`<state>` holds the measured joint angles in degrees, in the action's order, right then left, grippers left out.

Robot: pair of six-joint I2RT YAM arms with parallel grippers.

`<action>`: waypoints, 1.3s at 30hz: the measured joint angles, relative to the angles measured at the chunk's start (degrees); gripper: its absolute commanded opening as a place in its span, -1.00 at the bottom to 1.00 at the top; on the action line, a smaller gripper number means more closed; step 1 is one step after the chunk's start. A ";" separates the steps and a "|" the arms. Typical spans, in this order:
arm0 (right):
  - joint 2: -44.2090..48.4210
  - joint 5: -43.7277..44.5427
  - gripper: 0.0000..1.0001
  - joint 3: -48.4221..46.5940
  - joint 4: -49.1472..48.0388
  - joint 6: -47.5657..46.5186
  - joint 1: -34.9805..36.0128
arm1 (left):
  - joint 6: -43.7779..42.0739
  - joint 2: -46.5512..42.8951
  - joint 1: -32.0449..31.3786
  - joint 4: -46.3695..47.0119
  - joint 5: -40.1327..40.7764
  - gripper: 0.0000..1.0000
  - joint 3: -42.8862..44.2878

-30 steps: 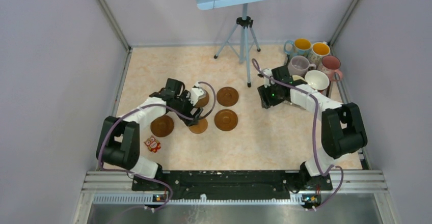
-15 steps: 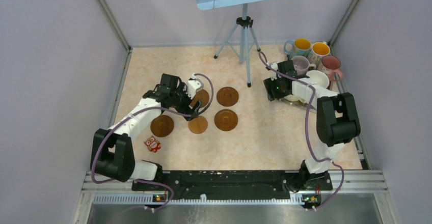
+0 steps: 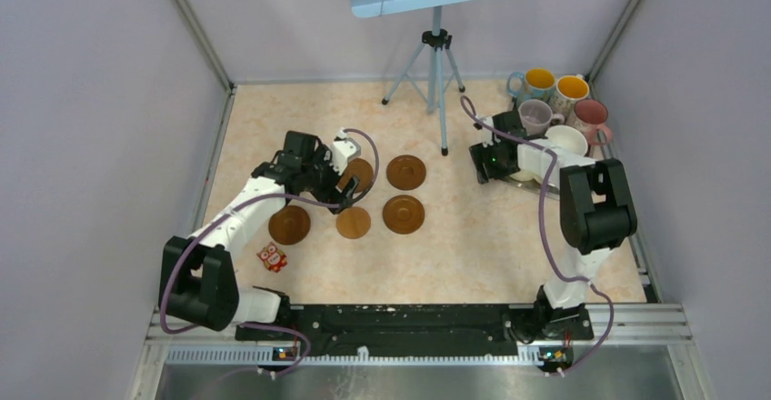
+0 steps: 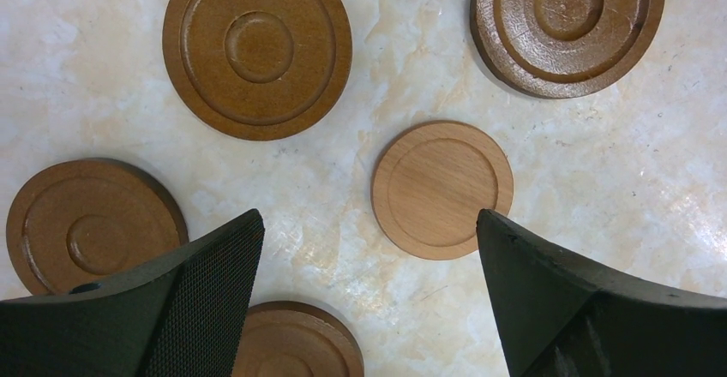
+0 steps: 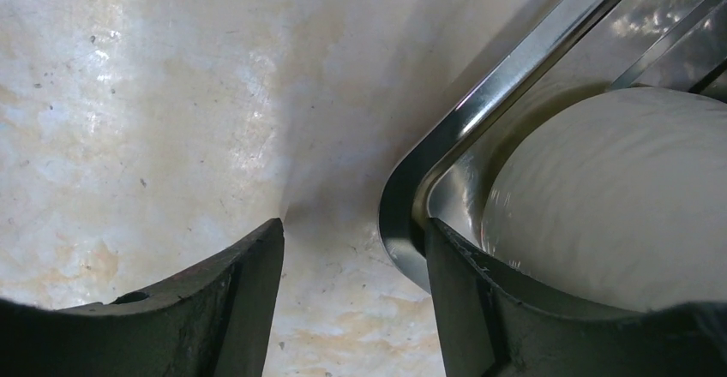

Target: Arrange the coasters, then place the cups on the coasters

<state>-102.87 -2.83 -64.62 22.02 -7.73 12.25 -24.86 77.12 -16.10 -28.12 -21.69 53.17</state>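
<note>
Several round wooden coasters lie left of centre: dark ones (image 3: 289,225) (image 3: 403,214) (image 3: 405,172), a lighter, flatter one (image 3: 353,223), and one (image 3: 361,172) partly under my left arm. My left gripper (image 3: 338,191) hovers over them, open and holding nothing. In the left wrist view the lighter coaster (image 4: 442,188) lies just ahead of the open left gripper (image 4: 369,223). The cups stand at the back right: blue (image 3: 536,80), white-patterned (image 3: 571,88), pink (image 3: 591,116), lavender-grey (image 3: 535,114), cream (image 3: 565,141). My right gripper (image 5: 353,231) is open and holding nothing at the tray corner, beside the cream cup (image 5: 617,197).
A steel tray (image 5: 480,111) holds the cups against the right wall. A tripod (image 3: 436,73) stands at the back centre. A small red owl figure (image 3: 271,256) sits near the front left. Grey walls close in both sides.
My left gripper has opened a little wider and risen from the lighter coaster. My right gripper has moved back toward the tray corner and opened wider.
</note>
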 measured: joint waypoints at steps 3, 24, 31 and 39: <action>-0.81 -0.02 0.22 -0.02 -0.90 0.28 -0.02 | 0.37 -0.07 0.00 0.09 0.13 0.97 0.00; -1.44 -2.01 -0.39 0.11 -2.47 -0.72 -1.57 | 0.72 -0.26 0.00 0.96 1.77 0.97 0.24; -0.55 -3.23 -0.44 2.08 -4.20 -2.58 -1.57 | 0.68 -0.52 0.00 1.09 2.05 0.97 0.76; 2.80 -6.67 -0.45 6.99 -6.19 -7.63 -1.57 | 0.68 -0.52 0.00 1.11 2.14 0.97 1.07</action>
<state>-100.07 -9.50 -57.63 15.84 -15.35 10.68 -24.18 76.60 -16.10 -27.00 -19.55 54.24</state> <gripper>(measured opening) 0.285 0.987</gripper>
